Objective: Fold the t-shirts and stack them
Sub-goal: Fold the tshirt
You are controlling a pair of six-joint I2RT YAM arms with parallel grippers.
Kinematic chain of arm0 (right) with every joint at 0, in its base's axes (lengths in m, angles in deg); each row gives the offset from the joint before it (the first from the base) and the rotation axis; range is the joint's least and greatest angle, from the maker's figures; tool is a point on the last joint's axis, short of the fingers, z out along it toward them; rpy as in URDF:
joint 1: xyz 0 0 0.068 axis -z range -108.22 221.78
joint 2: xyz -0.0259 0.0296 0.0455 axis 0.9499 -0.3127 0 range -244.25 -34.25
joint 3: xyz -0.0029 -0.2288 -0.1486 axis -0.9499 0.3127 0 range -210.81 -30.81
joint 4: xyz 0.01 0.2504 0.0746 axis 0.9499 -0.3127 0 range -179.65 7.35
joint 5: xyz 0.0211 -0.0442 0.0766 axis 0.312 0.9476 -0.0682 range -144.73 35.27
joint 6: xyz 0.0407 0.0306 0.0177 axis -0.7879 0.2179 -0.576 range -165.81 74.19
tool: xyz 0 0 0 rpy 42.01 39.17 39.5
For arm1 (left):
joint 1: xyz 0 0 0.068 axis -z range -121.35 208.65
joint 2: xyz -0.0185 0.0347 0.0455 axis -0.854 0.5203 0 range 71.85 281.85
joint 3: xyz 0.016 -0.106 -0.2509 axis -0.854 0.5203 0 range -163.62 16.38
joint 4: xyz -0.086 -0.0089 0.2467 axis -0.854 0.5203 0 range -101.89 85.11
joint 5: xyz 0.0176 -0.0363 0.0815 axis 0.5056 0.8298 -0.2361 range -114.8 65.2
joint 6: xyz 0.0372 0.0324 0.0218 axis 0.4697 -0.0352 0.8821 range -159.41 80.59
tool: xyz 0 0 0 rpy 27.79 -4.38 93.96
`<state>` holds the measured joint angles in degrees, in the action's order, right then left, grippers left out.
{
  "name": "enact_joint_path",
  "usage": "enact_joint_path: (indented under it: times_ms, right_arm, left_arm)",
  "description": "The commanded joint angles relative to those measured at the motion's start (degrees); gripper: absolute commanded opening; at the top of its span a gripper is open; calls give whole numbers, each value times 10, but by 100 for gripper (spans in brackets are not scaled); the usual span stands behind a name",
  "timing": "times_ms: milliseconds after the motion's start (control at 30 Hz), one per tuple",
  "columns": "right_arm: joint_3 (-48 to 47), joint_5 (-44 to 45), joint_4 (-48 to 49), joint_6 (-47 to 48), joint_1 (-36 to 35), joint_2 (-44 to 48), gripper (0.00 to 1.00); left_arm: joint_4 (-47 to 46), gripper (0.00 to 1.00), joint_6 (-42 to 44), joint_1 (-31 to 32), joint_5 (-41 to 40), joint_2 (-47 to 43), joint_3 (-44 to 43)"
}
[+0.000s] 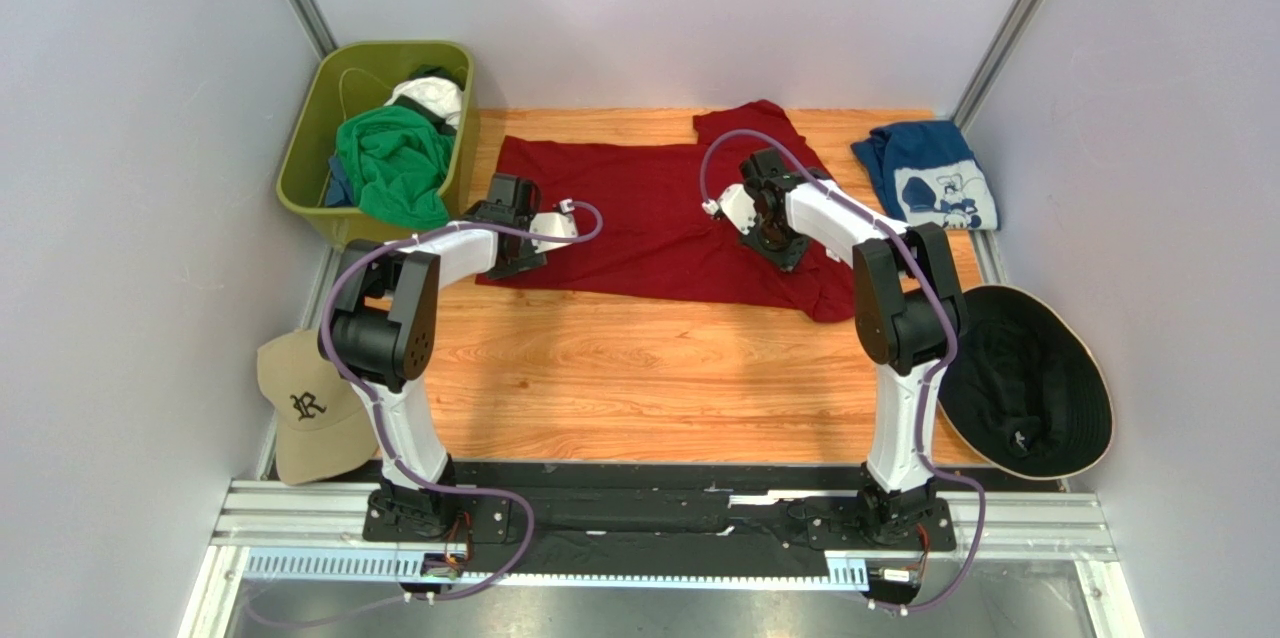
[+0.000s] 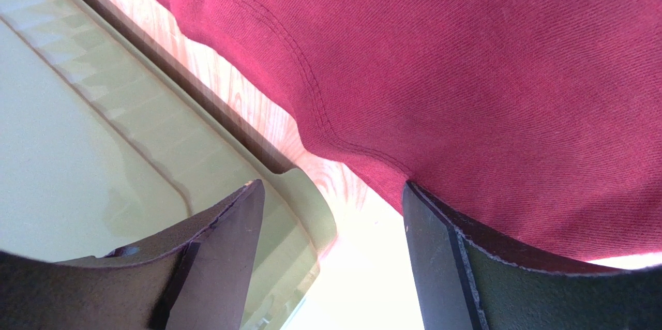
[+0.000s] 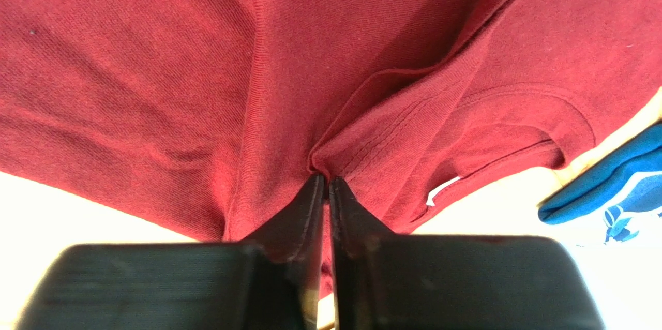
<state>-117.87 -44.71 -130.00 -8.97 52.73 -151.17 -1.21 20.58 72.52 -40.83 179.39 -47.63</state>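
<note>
A large dark red t-shirt [image 1: 646, 218] lies spread on the wooden table. My right gripper [image 1: 774, 241] rests on its right half, jaws shut on a pinched fold of the red cloth [image 3: 326, 177] near the collar. My left gripper [image 1: 504, 226] hovers at the shirt's left edge, next to the bin, and is open [image 2: 334, 217] with nothing between its fingers; the red hem [image 2: 466, 74] runs just above them. A navy-blue t-shirt with white print [image 1: 924, 173] lies folded at the back right [image 3: 614, 190]. A bright green t-shirt [image 1: 394, 166] lies in the bin.
The olive-green bin [image 1: 301, 173] stands at the back left, its corner [image 2: 93, 151] close to my left fingers. A tan baseball cap [image 1: 308, 406] lies off the table's left edge. A black wide-brimmed hat [image 1: 1029, 383] sits at the front right. Grey walls enclose the table.
</note>
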Motion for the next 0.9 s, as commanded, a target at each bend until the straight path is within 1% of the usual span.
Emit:
enact_joint_path:
  times_ms: [0, 167, 333, 567, 667, 867]
  right_arm:
    - [-21, 12, 9, 0, -1, 5, 7]
    - [-22, 18, 9, 3, -1, 6, 0]
    - [-34, 31, 8, 1, 0, 14, 0]
    - [-78, 98, 32, -2, 6, 10, 0]
    - [-95, 136, 51, 8, 10, -1, 0]
    - [-127, 182, 70, 32, 21, -24, 0]
  left_arm:
    - [22, 75, 1, 2, 10, 12, 15]
    - [23, 75, 3, 2, 8, 10, 15]
    - [22, 75, 1, 2, 10, 8, 17]
    - [23, 75, -7, 2, 18, 1, 20]
    - [22, 75, -7, 3, 16, 2, 23]
    - [19, 75, -2, 2, 14, 2, 26]
